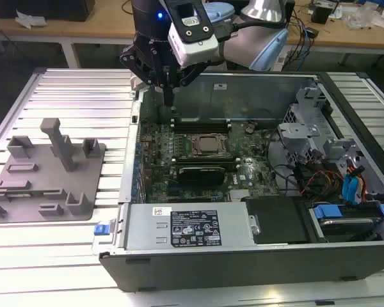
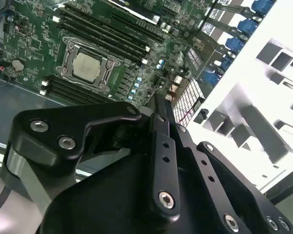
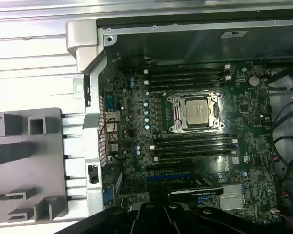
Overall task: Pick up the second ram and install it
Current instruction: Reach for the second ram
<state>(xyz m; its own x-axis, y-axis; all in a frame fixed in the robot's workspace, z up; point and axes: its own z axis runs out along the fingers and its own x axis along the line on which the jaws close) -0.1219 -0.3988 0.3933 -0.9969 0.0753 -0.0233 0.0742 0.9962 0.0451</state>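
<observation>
Ref. landmark: processor socket [image 1: 209,145], mid motherboard [image 1: 157,147], inside the open PC case [image 1: 256,89].

Gripper [image 1: 169,99] hangs over the board corner, off the socket toward the exterior view's left and the far case wall, apart from the socket.

Fingers [image 2: 163,146] are pressed together in the second wrist view; tips meet w/ no gap seen.

Second ram: position not confirmed. A thin stick may be nipped between the pads, but the tips read too dark to tell.

Black memory slots [image 3: 185,75] run along two opposite sides of the socket.

Grey holder tray [image 1: 48,185] lies outside the case, well apart from the socket, on the exterior view's left.
</observation>
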